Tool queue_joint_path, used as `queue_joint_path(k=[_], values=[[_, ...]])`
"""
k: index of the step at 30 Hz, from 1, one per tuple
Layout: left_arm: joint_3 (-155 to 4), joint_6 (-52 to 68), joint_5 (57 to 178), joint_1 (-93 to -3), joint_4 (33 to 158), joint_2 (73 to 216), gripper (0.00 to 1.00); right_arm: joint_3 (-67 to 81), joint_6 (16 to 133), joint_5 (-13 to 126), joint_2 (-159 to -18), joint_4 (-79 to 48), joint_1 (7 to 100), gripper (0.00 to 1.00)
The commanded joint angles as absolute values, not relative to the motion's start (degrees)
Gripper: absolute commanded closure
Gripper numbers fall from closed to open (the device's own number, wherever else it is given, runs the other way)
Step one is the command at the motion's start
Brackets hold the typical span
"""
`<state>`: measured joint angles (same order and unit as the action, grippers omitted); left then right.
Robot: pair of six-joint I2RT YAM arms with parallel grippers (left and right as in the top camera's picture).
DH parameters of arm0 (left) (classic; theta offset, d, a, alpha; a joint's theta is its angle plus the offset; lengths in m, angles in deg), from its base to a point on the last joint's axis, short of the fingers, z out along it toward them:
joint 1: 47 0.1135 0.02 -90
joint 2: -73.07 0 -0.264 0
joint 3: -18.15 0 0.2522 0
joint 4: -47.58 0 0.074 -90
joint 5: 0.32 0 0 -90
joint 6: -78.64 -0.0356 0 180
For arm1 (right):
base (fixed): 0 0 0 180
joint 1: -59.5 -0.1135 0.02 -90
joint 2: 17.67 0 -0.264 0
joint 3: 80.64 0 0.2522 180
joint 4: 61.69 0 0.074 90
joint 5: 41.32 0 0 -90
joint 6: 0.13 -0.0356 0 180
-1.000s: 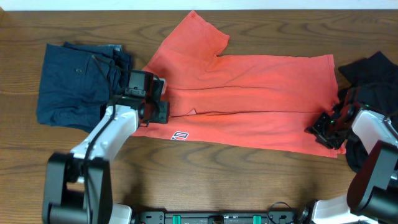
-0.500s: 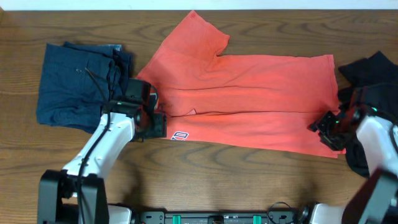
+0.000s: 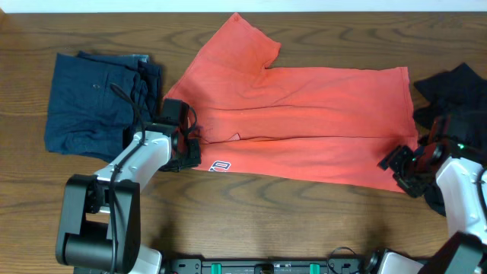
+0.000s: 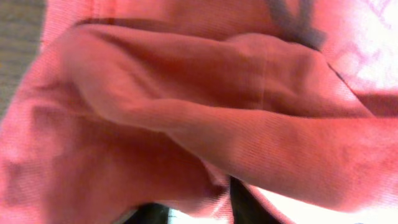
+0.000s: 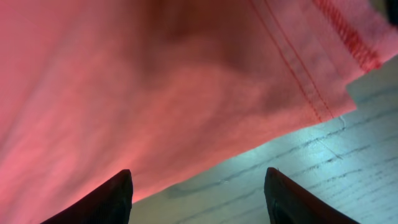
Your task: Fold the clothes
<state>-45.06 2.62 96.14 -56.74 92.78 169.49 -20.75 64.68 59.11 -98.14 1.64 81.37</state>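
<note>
Coral-red T-shirt (image 3: 304,122) lies spread across the middle of the wooden table (image 3: 251,221) in the overhead view. Its body stretches from left of centre to the right, and one sleeve points toward the top edge of the frame. The lower part is folded up, which leaves a long crease across the shirt. A small patch of white-and-navy lettering (image 3: 220,165) shows at the lower left edge. A dark navy garment (image 3: 87,103) sits in a rough stack at the upper left, just beside the shirt. A black garment (image 3: 456,91) lies crumpled at the right edge, touching the shirt's right side.

The left gripper (image 3: 186,144) is at the shirt's left edge, just left of the lettering. Its wrist camera is filled with a raised, bunched fold of the red cloth (image 4: 205,124). The fingers are almost wholly hidden under that fold, but they are slightly parted.

The right gripper (image 3: 403,164) is at the shirt's lower right corner, beside the black garment. In its wrist view the right gripper (image 5: 199,199) has its two dark fingertips (image 5: 112,199) standing well apart. A plain edge of the cloth and a strip of bare wood lie between them, and the jaws are spread, not clamped on anything.
</note>
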Motion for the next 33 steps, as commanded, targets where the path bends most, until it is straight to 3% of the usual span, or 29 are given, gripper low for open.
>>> queue_joint_path(k=[1, 13, 16, 18, 19, 33], values=[[-42.72, 2.75, 97.58, -56.89, 95.10, 173.30, 0.93, -23.53, 63.02, 57.45, -100.57, -0.09, 83.18, 0.34], [-43.27, 2.71, 98.15, -56.89, 104.48, 168.77, 0.94, -25.65, 60.38, 56.88, -105.44, -7.33, 87.47, 0.33], [-43.27, 2.71, 98.15, -56.89, 107.67, 165.06, 0.94, -25.65, 59.46, 54.46, -105.44, -7.78, 88.08, 0.58], [-43.27, 2.71, 98.13, -56.89, 109.59, 162.74, 0.94, -25.62, 59.59, 52.84, -105.44, -7.74, 88.73, 0.96], [-43.27, 2.71, 98.13, -56.89, 110.38, 161.78, 0.94, -25.62, 60.24, 52.27, -105.44, -7.39, 88.95, 0.99], [-43.25, 2.68, 98.15, -56.89, 121.48, 159.20, 0.93, -25.62, 60.09, 39.84, -93.77, 8.96, 93.54, 0.98]])
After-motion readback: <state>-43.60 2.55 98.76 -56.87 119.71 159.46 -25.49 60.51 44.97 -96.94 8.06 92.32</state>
